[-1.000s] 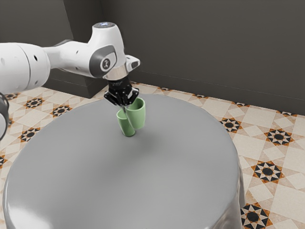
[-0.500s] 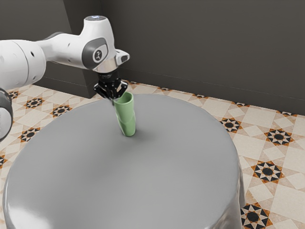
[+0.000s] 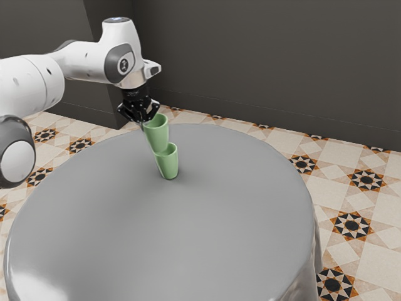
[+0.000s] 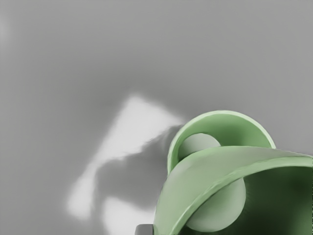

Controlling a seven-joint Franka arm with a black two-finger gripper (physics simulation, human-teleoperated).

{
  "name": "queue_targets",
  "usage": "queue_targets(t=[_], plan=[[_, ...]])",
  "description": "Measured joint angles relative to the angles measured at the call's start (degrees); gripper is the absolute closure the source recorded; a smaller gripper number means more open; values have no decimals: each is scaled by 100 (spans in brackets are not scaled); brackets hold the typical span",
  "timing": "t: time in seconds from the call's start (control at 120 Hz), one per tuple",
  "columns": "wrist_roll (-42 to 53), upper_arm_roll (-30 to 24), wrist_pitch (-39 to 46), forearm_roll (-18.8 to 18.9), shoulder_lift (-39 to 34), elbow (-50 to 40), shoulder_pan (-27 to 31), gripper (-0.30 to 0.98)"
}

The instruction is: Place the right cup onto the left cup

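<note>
My gripper (image 3: 145,121) grips the wall of the raised green cup (image 3: 157,133) near its rim, on the exterior view's left side. That cup hangs slightly tilted, above the other green cup (image 3: 168,164), which stands upright on the table. In the exterior view the raised cup's base overlaps the standing cup's rim, a little to the exterior view's left; whether they touch I cannot tell. In the wrist view the held cup (image 4: 188,181) looms large and covers part of the standing cup (image 4: 242,129), whose opening is partly visible. A grey fingertip (image 4: 145,229) shows beside the held cup.
A round table with a grey cloth (image 3: 188,238) carries the standing cup, which is toward the table's far side. Dark walls (image 3: 269,63) rise behind it, beyond a patterned tile floor (image 3: 369,207).
The held cup has gone from the exterior view's right of the standing cup, across it, then slightly up and leftward with my gripper. The standing cup has stayed put; its rim is visible again.
</note>
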Motion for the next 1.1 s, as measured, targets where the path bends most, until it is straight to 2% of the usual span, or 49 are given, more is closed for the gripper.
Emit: queue_targets(t=[0.283,0.708,1.1], plan=[[217,-7,-41,-158,311,412,79,79],[391,-8,-51,-406,344,346,79,79],[467,-6,-1,-451,410,382,86,79]])
